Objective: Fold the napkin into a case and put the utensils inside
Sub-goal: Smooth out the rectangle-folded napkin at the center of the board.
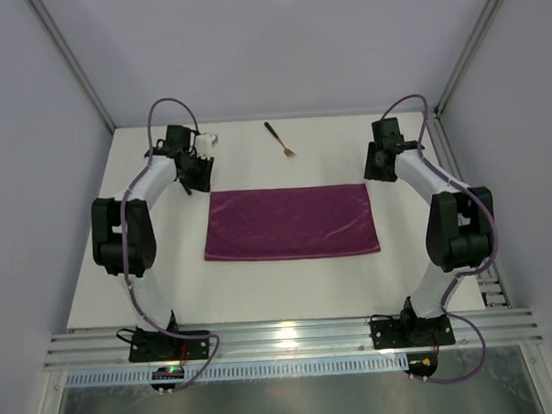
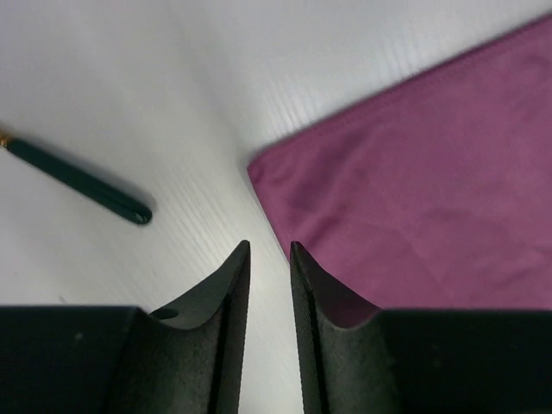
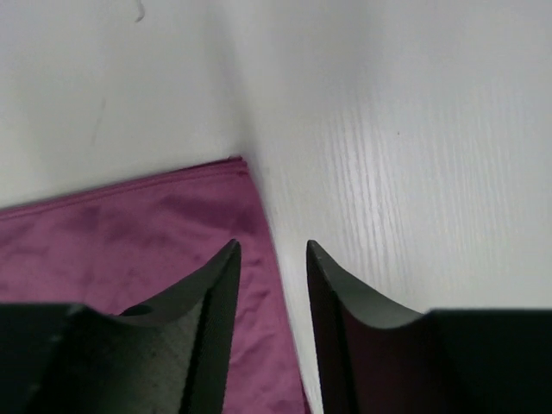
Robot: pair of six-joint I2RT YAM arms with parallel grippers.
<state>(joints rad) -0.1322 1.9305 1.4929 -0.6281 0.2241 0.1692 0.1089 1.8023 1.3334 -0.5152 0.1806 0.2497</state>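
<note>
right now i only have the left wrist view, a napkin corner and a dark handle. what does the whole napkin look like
Observer: From the top view the napkin lies flat as one wide rectangle in the middle of the table.
Operator: where is the right gripper
Observer: The right gripper hangs at the napkin's far right corner, jaws apart, nothing between them.
Operator: any utensil i can't see
Observer: A fork lies beyond the napkin's far edge, apart from the cloth, near the middle of the far side.
</note>
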